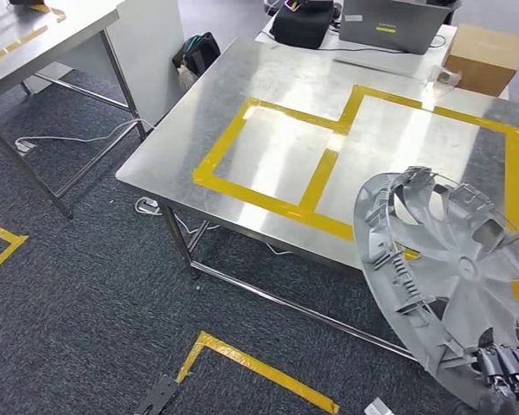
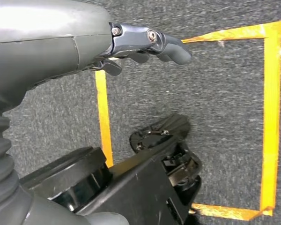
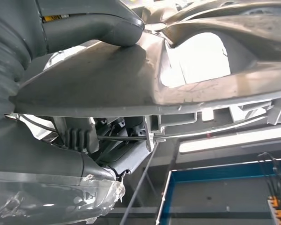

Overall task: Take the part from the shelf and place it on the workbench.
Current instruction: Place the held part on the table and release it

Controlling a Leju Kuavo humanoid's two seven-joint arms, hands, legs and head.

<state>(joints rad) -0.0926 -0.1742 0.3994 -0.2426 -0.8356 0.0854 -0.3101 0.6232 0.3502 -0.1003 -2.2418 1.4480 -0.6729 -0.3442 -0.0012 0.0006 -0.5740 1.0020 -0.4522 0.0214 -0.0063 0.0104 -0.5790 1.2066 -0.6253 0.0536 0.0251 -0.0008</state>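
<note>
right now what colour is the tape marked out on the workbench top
Yellow tape on the steel workbench, clearest in the head view.

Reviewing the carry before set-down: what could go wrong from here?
1. The right hand grips the wheel cover only at its lower rim, so the large disc may tilt or slip.
2. The cover overhangs the workbench near edge; its rim could catch on that edge, or it could drop to the carpet.
3. The left hand hangs empty over the floor, giving no support.

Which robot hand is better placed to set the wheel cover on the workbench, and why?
The right robot hand: it grips the wheel cover's rim at the workbench's edge. The left robot hand hangs over the carpet, holding nothing.
</note>
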